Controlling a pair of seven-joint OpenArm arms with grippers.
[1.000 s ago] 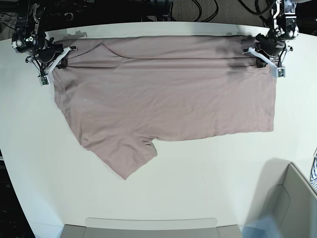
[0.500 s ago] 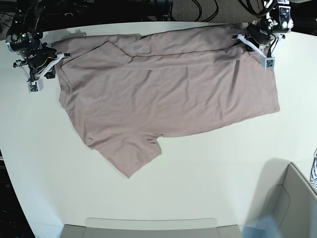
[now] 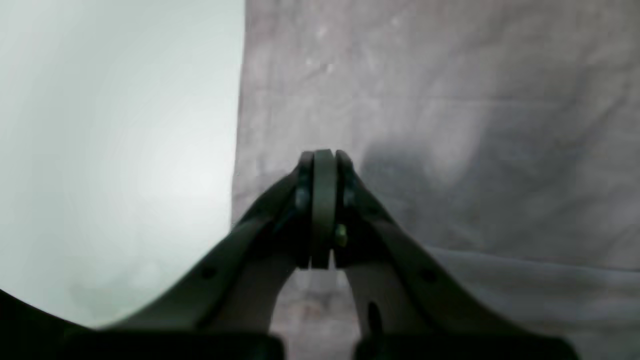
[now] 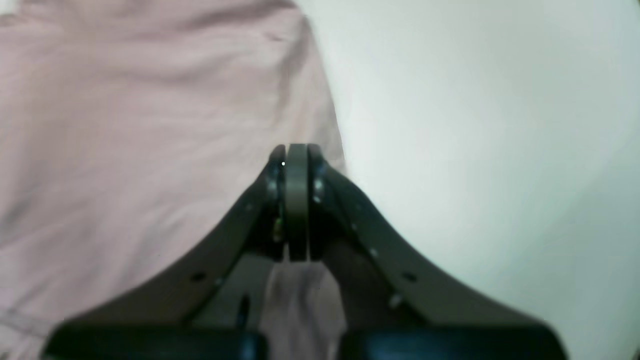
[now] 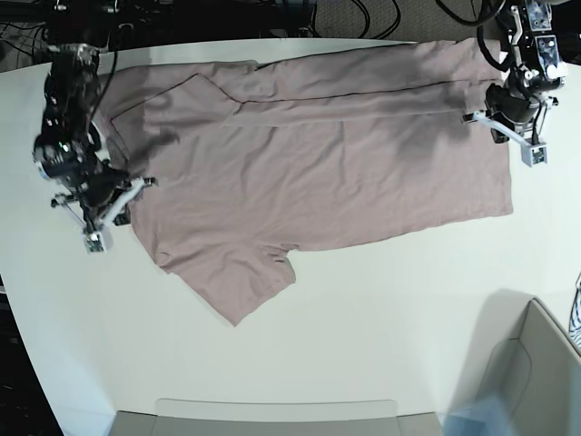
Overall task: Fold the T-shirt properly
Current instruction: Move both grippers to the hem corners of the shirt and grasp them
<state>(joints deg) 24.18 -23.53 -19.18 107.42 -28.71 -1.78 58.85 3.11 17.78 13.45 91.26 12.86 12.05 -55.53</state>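
Since the earlier frame, the right gripper [image 5: 124, 214] has moved outward, closed and empty; the T-shirt [image 5: 300, 173] lies along the tabletop's [image 5: 363, 345] far edge, creased, best smoothed gently outward toward the closed, empty left gripper [image 5: 502, 134].

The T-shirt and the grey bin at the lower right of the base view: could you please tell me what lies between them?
Only bare white table, as the base view shows.
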